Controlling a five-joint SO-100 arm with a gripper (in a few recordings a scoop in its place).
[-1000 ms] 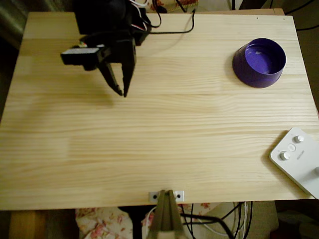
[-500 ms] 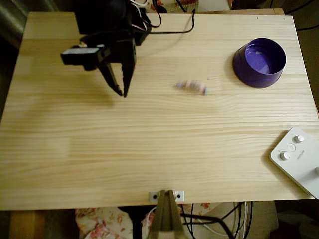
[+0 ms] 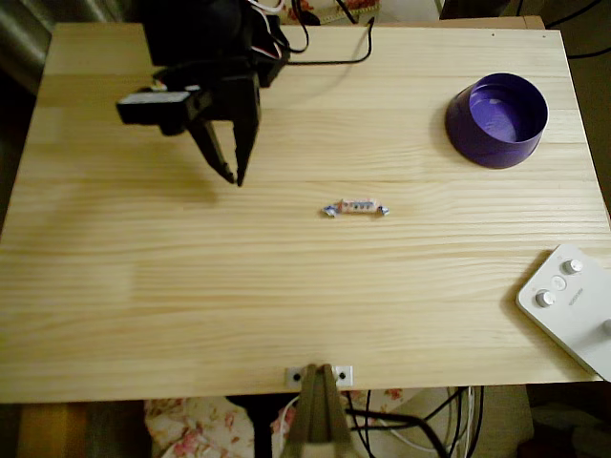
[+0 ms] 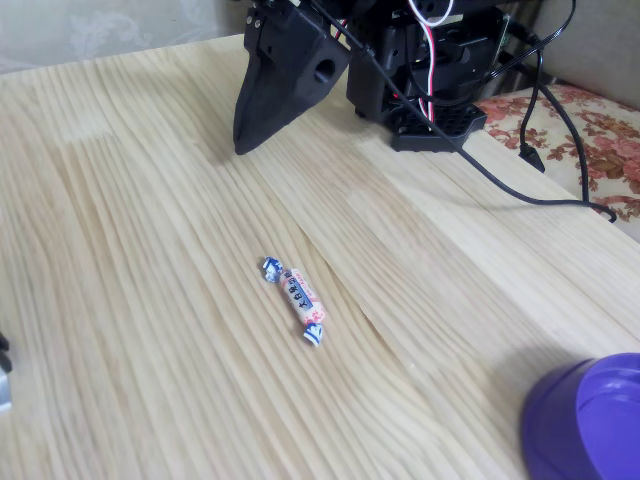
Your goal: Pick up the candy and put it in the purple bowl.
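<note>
The candy (image 3: 356, 207) lies flat on the wooden table near its middle, a small pinkish-orange and white sweet with twisted bluish ends; the fixed view shows the candy (image 4: 296, 298) lying in the open. The purple bowl (image 3: 477, 143) stands upright at the far right in the overhead view, with nothing in it, and the bowl's edge (image 4: 590, 420) shows at the lower right of the fixed view. My black gripper (image 3: 233, 176) hangs over the table's far left part, well to the left of the candy. Its tip (image 4: 243, 147) points down, the jaws together on nothing.
A white device with round knobs (image 3: 573, 305) sits at the table's near right corner. Black cables (image 3: 329, 52) run from the arm's base (image 4: 430, 70) along the back edge. A small metal bracket (image 3: 320, 375) is fixed at the front edge.
A second ago no candy lay on the table. Half a second ago it showed blurred farther back, and now it rests still near the middle. The arm has not moved.
</note>
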